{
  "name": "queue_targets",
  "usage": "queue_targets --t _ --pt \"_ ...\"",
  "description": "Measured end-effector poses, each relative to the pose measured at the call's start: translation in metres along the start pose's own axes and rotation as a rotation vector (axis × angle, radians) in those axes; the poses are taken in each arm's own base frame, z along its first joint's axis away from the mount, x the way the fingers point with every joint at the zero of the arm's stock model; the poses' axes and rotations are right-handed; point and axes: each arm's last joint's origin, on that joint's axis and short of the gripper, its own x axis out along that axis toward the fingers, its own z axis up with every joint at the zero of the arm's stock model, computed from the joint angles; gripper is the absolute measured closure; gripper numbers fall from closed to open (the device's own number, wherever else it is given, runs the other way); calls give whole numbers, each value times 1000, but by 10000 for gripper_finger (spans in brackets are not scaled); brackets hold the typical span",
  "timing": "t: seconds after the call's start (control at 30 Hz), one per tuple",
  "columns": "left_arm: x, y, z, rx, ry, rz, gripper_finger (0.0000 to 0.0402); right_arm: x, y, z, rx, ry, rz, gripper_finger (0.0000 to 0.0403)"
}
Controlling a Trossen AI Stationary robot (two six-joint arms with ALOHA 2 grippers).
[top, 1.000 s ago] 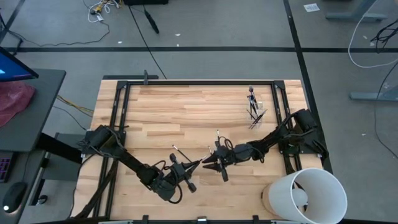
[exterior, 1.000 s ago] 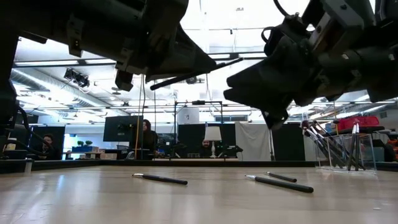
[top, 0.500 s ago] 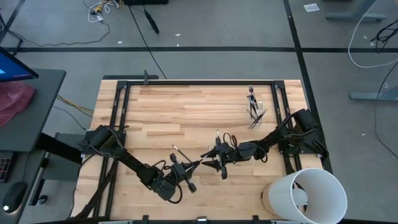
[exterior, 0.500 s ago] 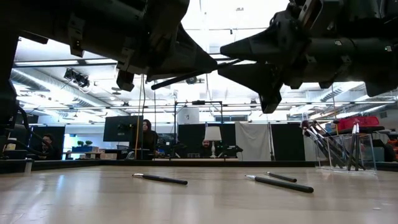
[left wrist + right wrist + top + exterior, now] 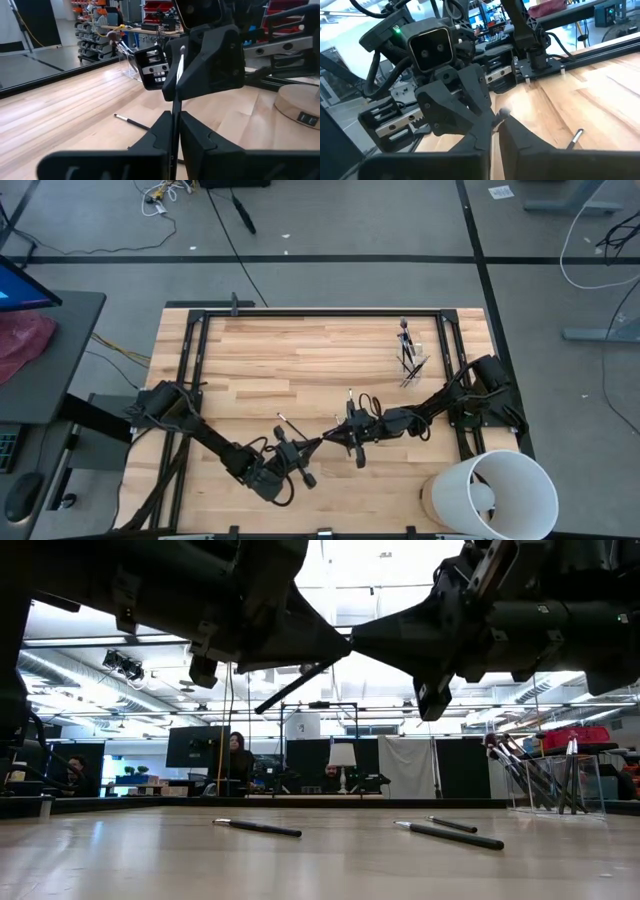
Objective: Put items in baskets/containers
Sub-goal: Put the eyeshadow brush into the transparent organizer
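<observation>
While 1 brush (image 5: 176, 107) hangs in the air between the 2 arms, its long axis runs roughly from the left gripper (image 5: 303, 450) up toward the right gripper (image 5: 338, 438), and that line is what the coming move turns on. The left jaws are closed on the brush's upper handle. The right jaws are also closed, pinching its pale upper end, so both arms grip the same brush at once, tip to tip above the middle of the tabletop (image 5: 300, 360). Judging from this, a handover is under way, and the right arm, which stands nearer the clear cup (image 5: 410, 360), looks the one to carry it on once the left lets go.

The cup stands well apart, toward the far right of the tabletop, with several brushes already upright in it. At least 3 loose brushes (image 5: 257, 827) lie flat on the wood below the arms.

The left wrist view shows the handle rising straight out between the left fingers (image 5: 200, 145) into the right gripper's fingers. The high view shows only 2 dark tips meeting, though it also places the cup. The low view shows the brush tilted, its lower end hanging free under the left gripper.
</observation>
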Motion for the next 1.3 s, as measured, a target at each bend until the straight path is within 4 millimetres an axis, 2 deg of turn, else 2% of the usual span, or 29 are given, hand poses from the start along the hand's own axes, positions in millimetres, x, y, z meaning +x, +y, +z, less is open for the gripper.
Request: queue_targets --t 0.13,0.3,0.43,0.57,0.77,0.9,1.07,1.3 --pt "4 2 -2 22 20 -10 350 -2 0 1 -21 18 -20 395" --pt "10 5 -8 31 73 -44 270 -14 -1 17 -60 128 -160 396" --pt "17 9 -13 8 124 -66 212 -36 -1 45 -111 216 -308 396" --pt "24 13 -15 -9 157 -74 179 -67 -5 79 -143 249 -484 397" --pt "28 14 -14 -10 169 -80 179 -113 -22 130 -113 344 -806 397" --pt "29 15 -14 -8 169 -79 189 -137 -37 156 -92 451 -981 397" --pt "29 15 -14 -9 169 -79 199 -155 -58 174 -94 561 -1164 396" --pt "29 15 -15 -9 169 -79 204 -169 -85 182 -101 627 -1308 396"
